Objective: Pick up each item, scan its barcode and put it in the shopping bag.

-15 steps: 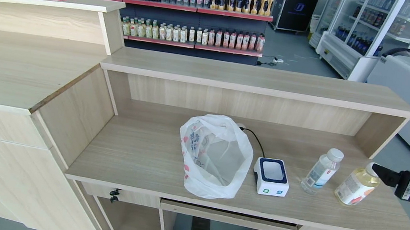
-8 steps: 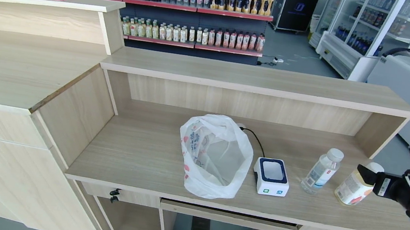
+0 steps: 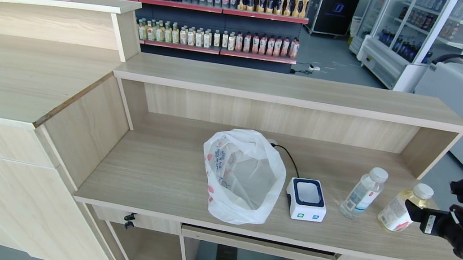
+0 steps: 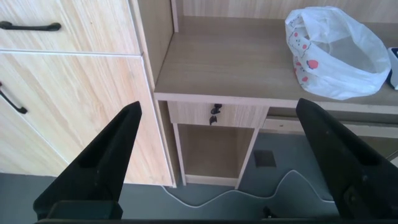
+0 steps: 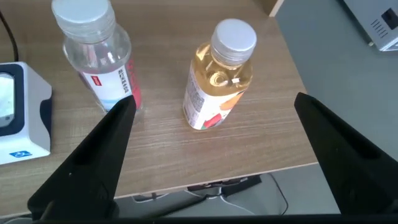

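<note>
1. The right claw (image 5: pixel 214 102) is spread wide, and the yellow-drink bottle (image 3: pixel 396 211) stands ahead of its fingers, which do not seem to touch it. Over the last second the claw has dropped from the level of the white cap to the bottle's shoulder and label, at the lower right of the head frame.
2. Nothing on the bench (image 3: pixel 162 170) has shifted. The yellow-drink bottle is upright near the right end, and the clear water bottle (image 3: pixel 363 194) stands just to its left. The scanner (image 3: pixel 307 199) is right of centre, and the shopping bag (image 3: pixel 243 177) gapes open at centre, beside the scanner.
3. Judging by this, the first pick is being lined up. The claw is at a workable height on the body, so moving forward to the bottle looks like the next step. Neither bottle has been scanned or bagged, and the bag appears empty.
4. The left claw (image 4: pixel 219 104) is also spread, grips nothing and hangs low off the bench, facing the cupboard fronts.
5. Labels: the water bottle's wrap is white with a red patch, and the yellow-drink bottle's is white with an orange-red fruit picture. The bag has red fruit prints and some blue writing, and the scanner has two small coloured icons. None of the print is legible
</note>
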Robot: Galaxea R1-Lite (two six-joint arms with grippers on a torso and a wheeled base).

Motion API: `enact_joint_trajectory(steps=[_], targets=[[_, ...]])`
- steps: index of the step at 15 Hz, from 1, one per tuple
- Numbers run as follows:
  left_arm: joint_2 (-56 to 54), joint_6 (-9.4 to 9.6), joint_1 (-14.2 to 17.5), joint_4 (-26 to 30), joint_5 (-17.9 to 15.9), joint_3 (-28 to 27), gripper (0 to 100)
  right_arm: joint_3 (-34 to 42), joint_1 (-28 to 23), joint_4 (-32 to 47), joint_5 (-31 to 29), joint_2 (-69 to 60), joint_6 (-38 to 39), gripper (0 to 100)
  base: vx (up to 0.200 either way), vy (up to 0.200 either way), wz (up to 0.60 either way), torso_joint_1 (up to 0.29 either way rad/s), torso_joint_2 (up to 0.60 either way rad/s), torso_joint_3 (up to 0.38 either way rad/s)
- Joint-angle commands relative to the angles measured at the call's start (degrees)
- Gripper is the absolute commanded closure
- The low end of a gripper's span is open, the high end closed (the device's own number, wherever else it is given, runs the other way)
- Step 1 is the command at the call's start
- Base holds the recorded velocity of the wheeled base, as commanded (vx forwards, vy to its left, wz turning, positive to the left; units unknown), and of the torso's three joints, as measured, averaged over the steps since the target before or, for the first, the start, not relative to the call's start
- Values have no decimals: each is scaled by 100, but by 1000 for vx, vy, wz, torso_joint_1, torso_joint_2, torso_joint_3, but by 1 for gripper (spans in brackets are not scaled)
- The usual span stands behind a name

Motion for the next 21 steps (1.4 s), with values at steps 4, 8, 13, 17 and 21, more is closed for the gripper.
enact_joint_trajectory(steps=[4,8,13,17,21], targets=[[-2,-1,1,-1,4,0,0,-53,-117,-439,464,645,-63,0,0,0,0,0,0,0],[-2,-1,1,-1,4,0,0,-158,-73,-650,622,1005,-46,0,0,0,0,0,0,0],[-2,-1,1,-1,4,0,0,-844,23,-676,701,1568,-63,0,0,0,0,0,0,0],[-2,-1,1,-1,4,0,0,-1186,384,-676,701,1858,-55,0,0,0,0,0,0,0],[-2,-1,1,-1,4,0,0,-1468,718,-676,692,2078,-63,0,0,0,0,0,0,0]])
